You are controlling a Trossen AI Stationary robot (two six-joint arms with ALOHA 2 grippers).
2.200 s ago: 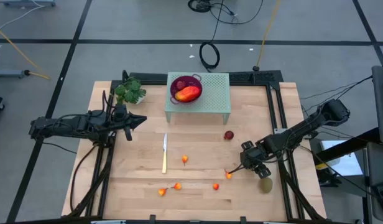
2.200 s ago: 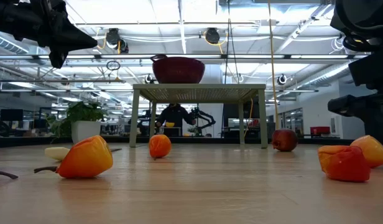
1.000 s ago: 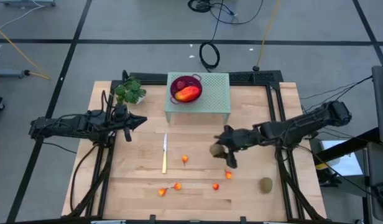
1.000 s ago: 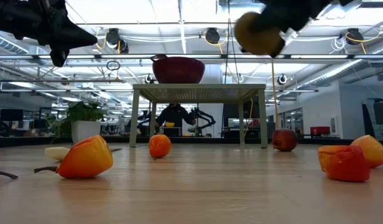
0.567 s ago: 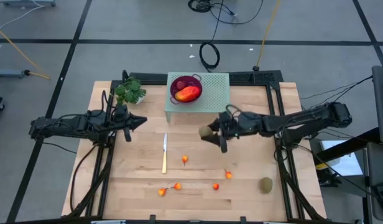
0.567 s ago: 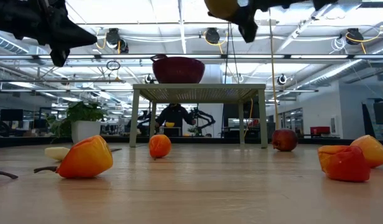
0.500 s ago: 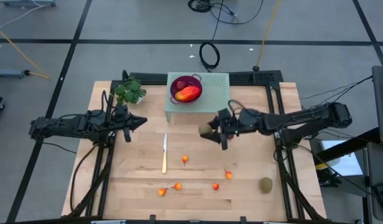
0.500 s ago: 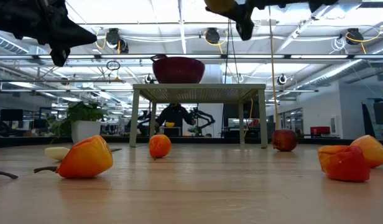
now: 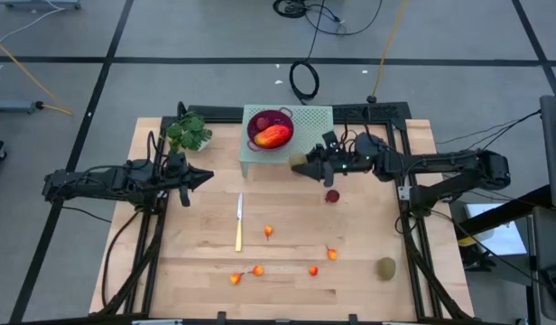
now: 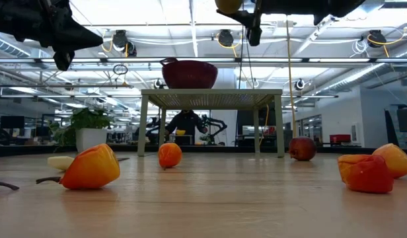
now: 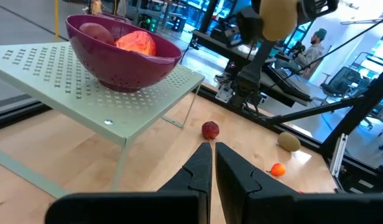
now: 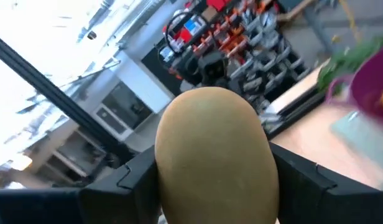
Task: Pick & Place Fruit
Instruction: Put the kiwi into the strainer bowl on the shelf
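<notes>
My right gripper [image 9: 307, 166] is shut on a brown-green kiwi [image 9: 299, 162], high above the table at the near edge of the green perforated stand [image 9: 316, 135]. On the stand sits a purple bowl [image 9: 270, 126] with the red-yellow mango [image 9: 273, 136] and a dark red fruit in it. On the table lie a dark red ball [image 9: 332, 196], a second kiwi [image 9: 385, 267] and several tiny orange-red fruits [image 9: 268, 232]. My left gripper [image 9: 206, 174] waits shut at the table's left. My right gripper pinches the kiwi's two opposite sides [image 12: 173, 168] between its two fingers [image 12: 126, 180]. The fingers lie about level and reach in from the table's right. The kiwi [image 11: 277, 17] is lifted clear, well above the table and higher than the bowl's rim.
A yellow-handled knife [image 9: 239, 222] lies left of the table's middle. A green leafy plant [image 9: 189, 133] stands at the far left corner. Bare wood lies between the stand and the scattered fruits.
My right gripper has carried the kiwi up and toward the table's far edge, from low over the right side of the table to the stand beside the bowl. Its wrist has rolled and tipped up to about level. The kiwi stays between its fingers.
</notes>
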